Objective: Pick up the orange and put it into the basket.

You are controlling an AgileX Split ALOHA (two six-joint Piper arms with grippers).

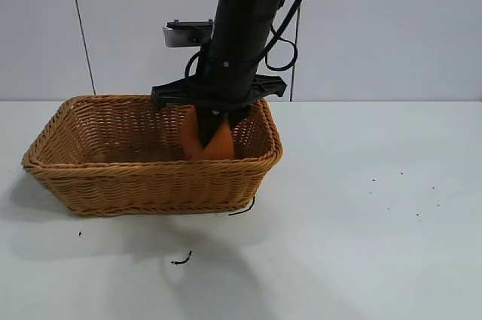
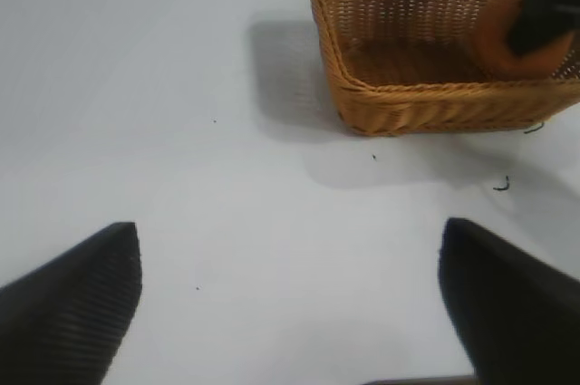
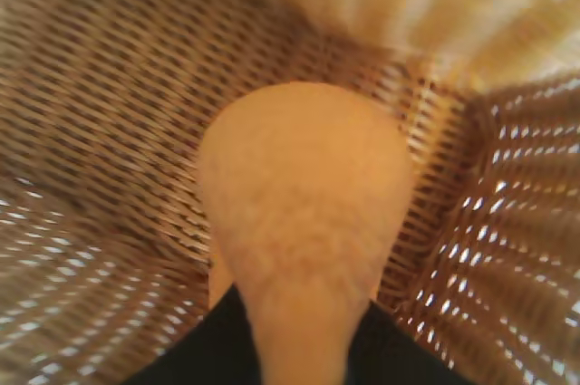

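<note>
The tan wicker basket (image 1: 113, 177) stands on the white table at the left. My right gripper (image 1: 211, 130) reaches down into its right end and is shut on the orange (image 1: 221, 147), holding it inside the basket, below the rim. In the right wrist view the orange (image 3: 304, 195) fills the middle, clamped by its neck between the dark fingers (image 3: 195, 349), with the basket's woven wall (image 3: 100, 131) all round. The left wrist view shows the basket (image 2: 426, 104) far off with the orange (image 2: 498, 50) in it. My left gripper (image 2: 290, 290) hangs open and empty over bare table.
A few small dark scraps lie on the table in front of the basket (image 1: 181, 260), and one (image 1: 242, 208) lies at its front right corner. White table surface stretches to the right of the basket (image 1: 376, 199).
</note>
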